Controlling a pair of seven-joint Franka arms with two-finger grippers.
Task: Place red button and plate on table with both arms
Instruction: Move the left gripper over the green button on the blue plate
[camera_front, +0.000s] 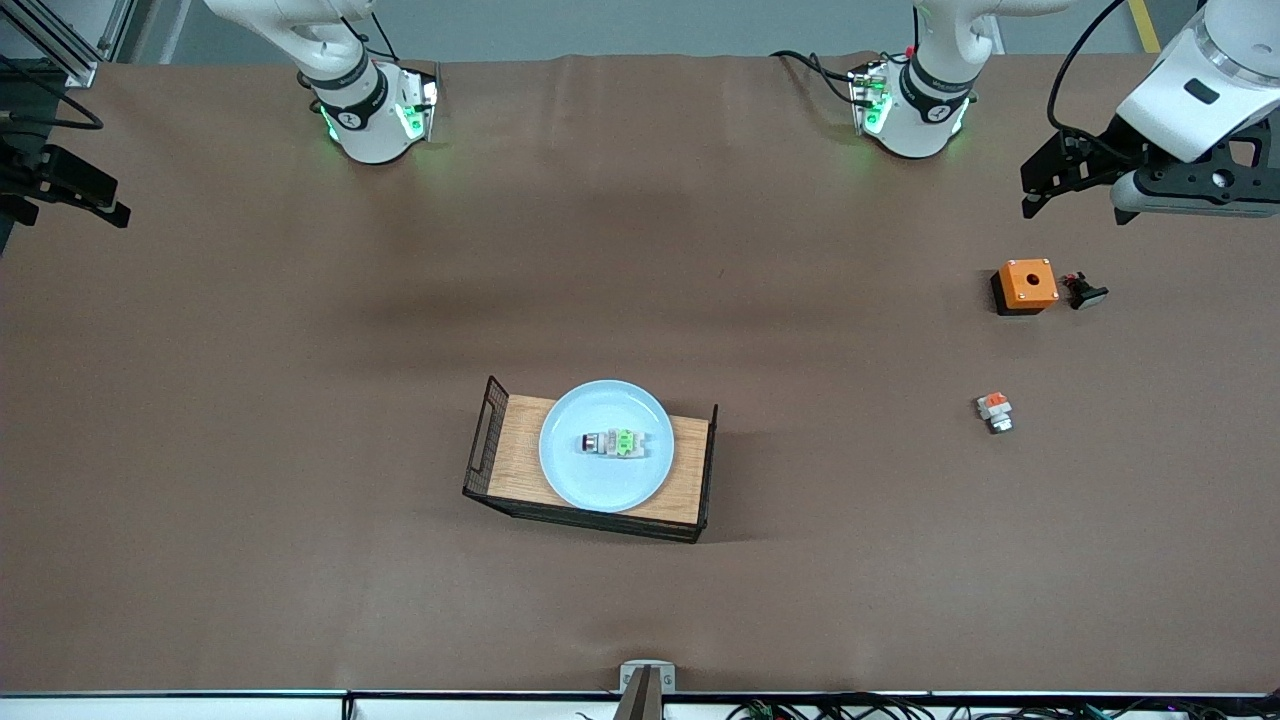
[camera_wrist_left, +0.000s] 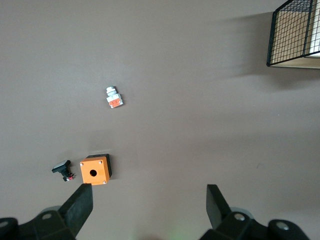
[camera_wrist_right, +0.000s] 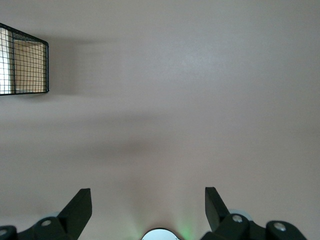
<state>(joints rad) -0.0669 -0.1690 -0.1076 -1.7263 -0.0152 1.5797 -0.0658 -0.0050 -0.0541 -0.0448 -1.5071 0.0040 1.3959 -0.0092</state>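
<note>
The pale blue plate (camera_front: 606, 470) lies on a small wooden tray with black wire sides (camera_front: 520, 450) near the middle of the brown table (camera_front: 300, 400). The red button (camera_front: 613, 443), whitish-grey with a green block and a dark red cap, lies on the plate. My left gripper (camera_front: 1040, 190) hangs open and empty over the left arm's end of the table, above the orange box; its wrist view shows the spread jaws (camera_wrist_left: 150, 200). My right gripper (camera_front: 70, 190) is open and empty over the right arm's end of the table (camera_wrist_right: 148, 202).
An orange box with a hole (camera_front: 1025, 285) (camera_wrist_left: 95, 170) and a small black part (camera_front: 1085, 291) (camera_wrist_left: 62, 170) lie under the left gripper. A similar small part with an orange block (camera_front: 995, 410) (camera_wrist_left: 114, 97) lies nearer the camera. The tray's wire side shows in both wrist views (camera_wrist_left: 295, 35) (camera_wrist_right: 25, 60).
</note>
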